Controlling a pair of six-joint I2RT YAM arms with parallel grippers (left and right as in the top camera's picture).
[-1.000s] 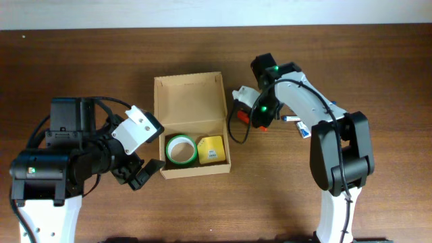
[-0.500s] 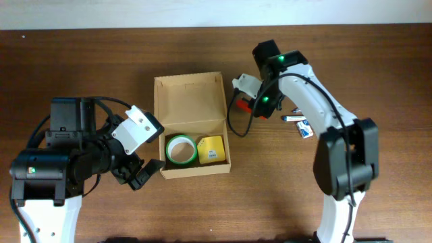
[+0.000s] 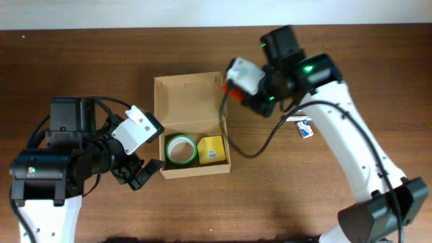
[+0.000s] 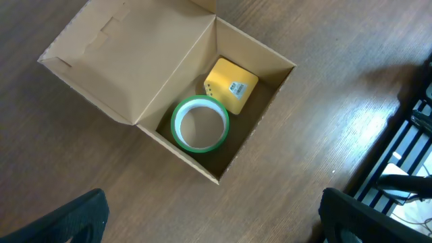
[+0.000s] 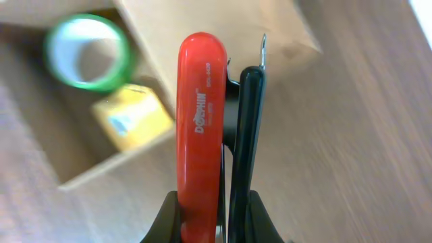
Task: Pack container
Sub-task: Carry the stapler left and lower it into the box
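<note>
Right jaws pinch a red-handled tool (image 5: 201,121) over the open container (image 3: 189,98) at its right edge; my left jaws stand wide apart, holding nothing, near its front left corner

left arm (image 3: 67,158): black housings, white plates | right arm (image 3: 354,152): white links, black cable (image 3: 250,154), green lights (image 3: 310,67)

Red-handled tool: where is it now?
The red-handled tool is clamped in the right gripper, filling the middle of the right wrist view. Seen from overhead, it is at the right edge of the container, by its open flap lid.
</note>
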